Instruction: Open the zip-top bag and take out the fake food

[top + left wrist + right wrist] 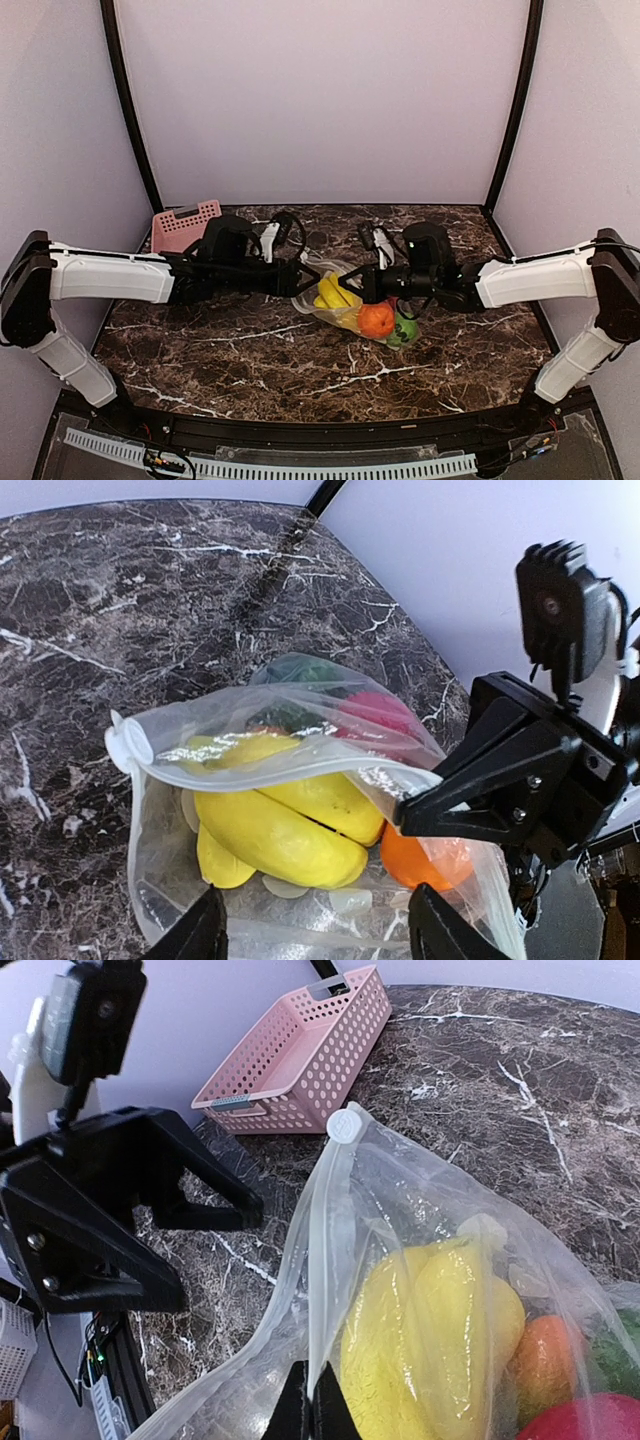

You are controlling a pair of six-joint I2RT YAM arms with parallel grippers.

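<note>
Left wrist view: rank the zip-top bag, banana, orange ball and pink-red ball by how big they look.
1. zip-top bag, clearly largest.
2. banana.
3. orange ball and pink-red ball: both partly hidden and look alike, so left unranked.

Zip-top bag (348,312) mouth was boxed in: left gripper (308,281), jaws apart, sat just left of it and right gripper (368,288) was clamped on its right rim. Bananas (335,291) plugged the opening. Pink basket (184,226) stood well behind-left of the bag. Bare table (250,370) in front of the bag was open.
</note>
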